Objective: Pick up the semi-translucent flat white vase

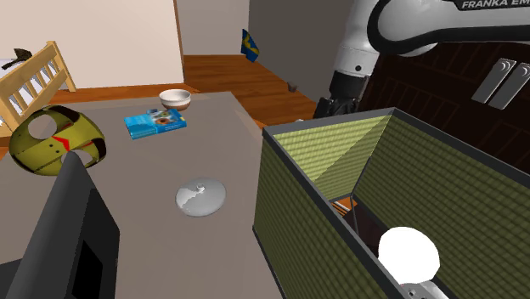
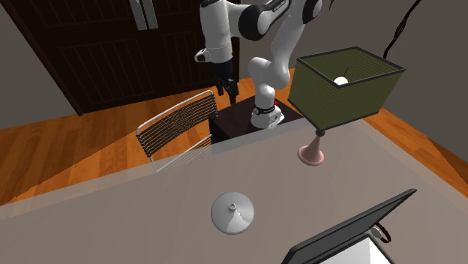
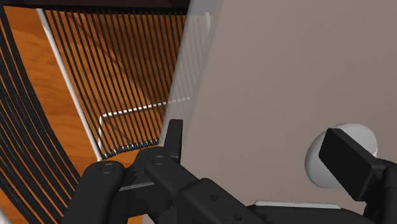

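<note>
Our hand point(image 3: 261, 153), fingers spread in readiness, hangs over the wire chair point(image 3: 121, 76) beside the desk point(image 3: 286, 63), where the flat white vase point(image 1: 201, 198) lies untouched, at six o'clock of the bowl point(image 1: 175, 98) in the shoulder view.

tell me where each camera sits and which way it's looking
Shoulder view: beside the white arm, looking down across the grey table at the flat white round vase; the arm's upper links show top right.
Second exterior view: across the table, facing the arm; arm and black hand show near a wire chair.
Wrist view: on the hand, looking down past the table edge; both open fingers show.
All three share the vase.
</note>
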Motion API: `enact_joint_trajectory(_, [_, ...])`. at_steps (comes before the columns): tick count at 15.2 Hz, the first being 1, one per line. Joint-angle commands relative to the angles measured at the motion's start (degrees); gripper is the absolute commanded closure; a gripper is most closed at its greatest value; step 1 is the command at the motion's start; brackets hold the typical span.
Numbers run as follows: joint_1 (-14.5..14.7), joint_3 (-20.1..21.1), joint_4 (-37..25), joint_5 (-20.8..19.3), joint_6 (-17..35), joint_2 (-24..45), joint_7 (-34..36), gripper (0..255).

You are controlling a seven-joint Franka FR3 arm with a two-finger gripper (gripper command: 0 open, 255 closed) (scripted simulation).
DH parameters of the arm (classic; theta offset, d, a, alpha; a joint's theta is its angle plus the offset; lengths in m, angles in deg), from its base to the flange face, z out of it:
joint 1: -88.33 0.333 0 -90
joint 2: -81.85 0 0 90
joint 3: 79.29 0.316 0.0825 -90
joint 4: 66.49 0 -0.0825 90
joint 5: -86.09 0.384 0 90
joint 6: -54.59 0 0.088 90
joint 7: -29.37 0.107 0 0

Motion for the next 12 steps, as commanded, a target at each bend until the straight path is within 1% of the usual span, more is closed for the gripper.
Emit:
enact_joint_trajectory(1, [0.6,2.3,-0.2,1.0,3.2,2.4,2.2,0])
enact_joint_trajectory(7, [1.8,9.0,-2.8,1.9,12.4,11.4,9.1,0])
enact_joint_trajectory(12, [2.1,14.3,-7.2,-0.2,19.3,20.5,15.7,0])
